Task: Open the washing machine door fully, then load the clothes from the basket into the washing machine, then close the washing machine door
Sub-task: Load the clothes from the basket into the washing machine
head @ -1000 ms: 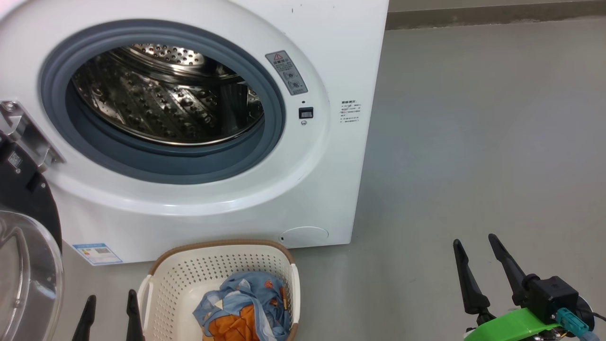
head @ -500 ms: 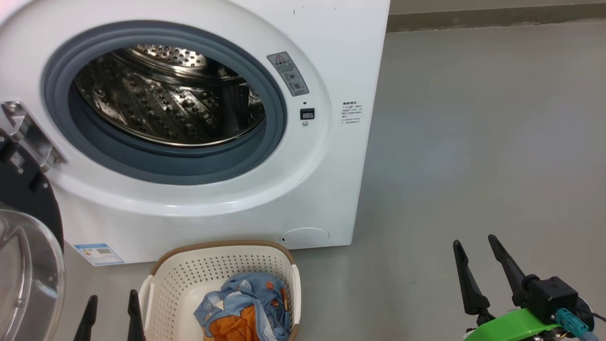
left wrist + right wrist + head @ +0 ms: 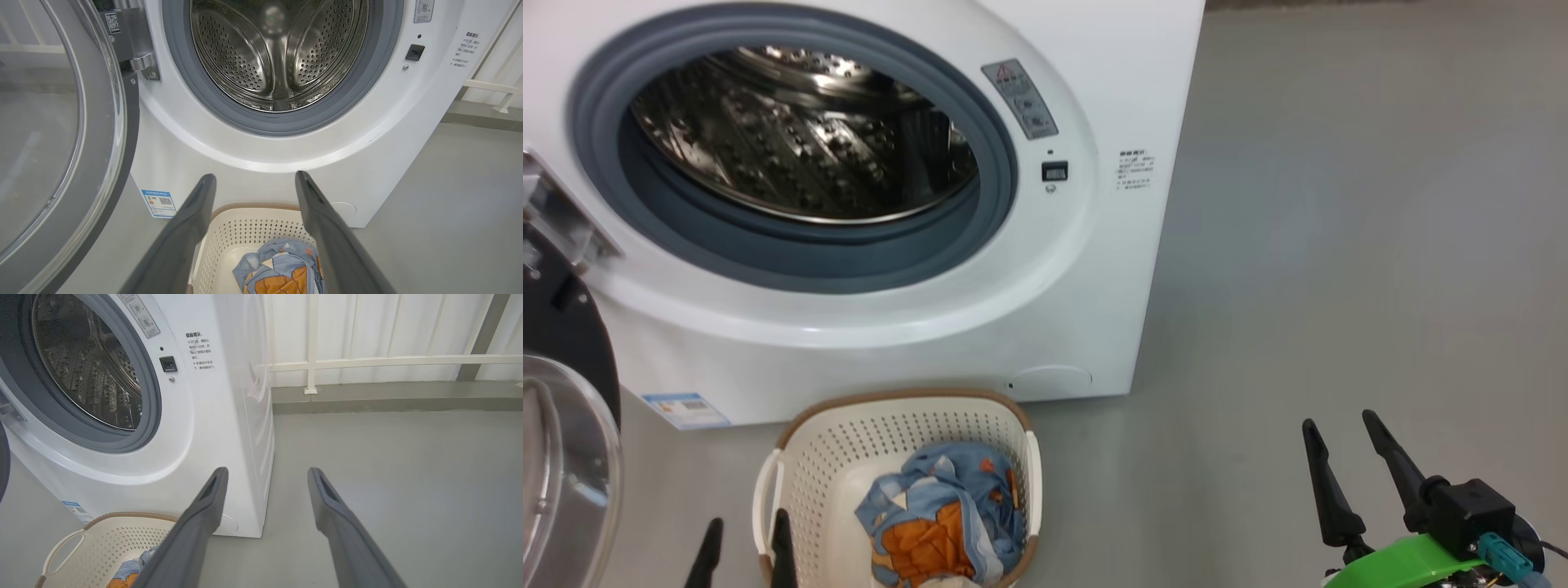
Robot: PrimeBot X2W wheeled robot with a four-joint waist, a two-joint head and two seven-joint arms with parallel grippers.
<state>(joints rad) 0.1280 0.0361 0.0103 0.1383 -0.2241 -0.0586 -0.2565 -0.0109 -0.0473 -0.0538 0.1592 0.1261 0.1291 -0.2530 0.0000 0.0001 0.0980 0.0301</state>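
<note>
Head view: washing machine door [image 3: 560, 457] open, clothes [image 3: 939, 523] in basket [image 3: 833, 465]

The washing machine door stood swung wide at the left of the washing machine [image 3: 1094, 269], steel drum [image 3: 792, 139] exposed. The basket sat on the grey floor [image 3: 1339, 245] just in front of the machine, the clothes bundled inside it. The left gripper [image 3: 749, 520] hung beside the basket's left handle, jaws spread, nothing between them. The right gripper [image 3: 1338, 420] was well apart to the right, above the floor, jaws likewise spread and empty.
</note>
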